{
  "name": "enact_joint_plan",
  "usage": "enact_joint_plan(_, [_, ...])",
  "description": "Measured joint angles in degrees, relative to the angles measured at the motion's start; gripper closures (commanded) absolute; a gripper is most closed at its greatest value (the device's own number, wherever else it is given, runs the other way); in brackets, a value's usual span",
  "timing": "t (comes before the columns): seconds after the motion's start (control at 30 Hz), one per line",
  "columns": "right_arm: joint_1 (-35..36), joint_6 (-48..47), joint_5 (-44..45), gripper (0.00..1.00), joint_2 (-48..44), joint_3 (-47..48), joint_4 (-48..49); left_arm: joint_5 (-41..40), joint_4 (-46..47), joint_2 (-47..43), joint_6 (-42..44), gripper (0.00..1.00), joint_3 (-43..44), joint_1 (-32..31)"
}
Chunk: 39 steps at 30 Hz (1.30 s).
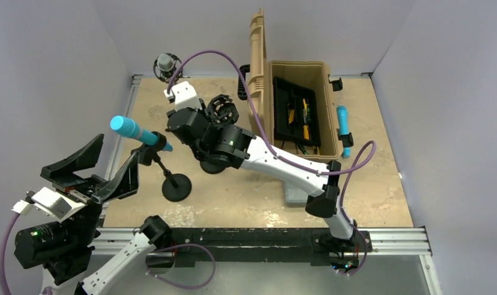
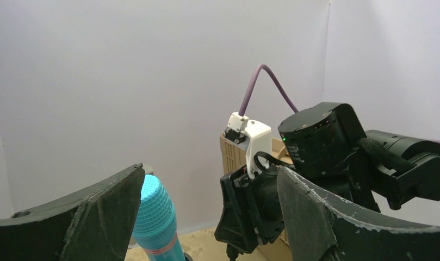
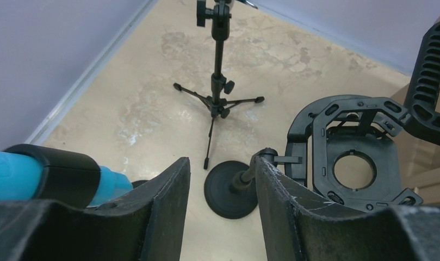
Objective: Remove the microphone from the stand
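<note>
Cuts off the microphone [image 1: 135, 132] in both wrist views, yet shows it teal, mesh-headed, tilted in the clip of the stand [image 1: 176, 186] at bench [image 1: 252, 203] left, near the wide-spread left claw [image 2: 209, 174] and the parted, empty right claw [image 3: 220, 163].
</note>
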Motion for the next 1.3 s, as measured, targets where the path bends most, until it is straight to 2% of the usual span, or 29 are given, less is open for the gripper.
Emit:
enact_joint_plan(0.5, [-3.96,0.46,-1.29,0.55,0.0,-6.25,0.42,0.09,1.05,-0.02,0.0,0.11,-1.07,0.0])
enact_joint_plan(1.0, [-4.33,0.33,-1.31,0.56,-0.2,-9.64,5.33,0.07,1.11,-0.02,0.0,0.11,-1.14,0.0])
enact_joint_plan(1.3, [-4.33,2.23,-2.4,0.56,-4.96,-18.38,11.34,0.07,1.09,-0.02,0.0,0.11,-1.14,0.0])
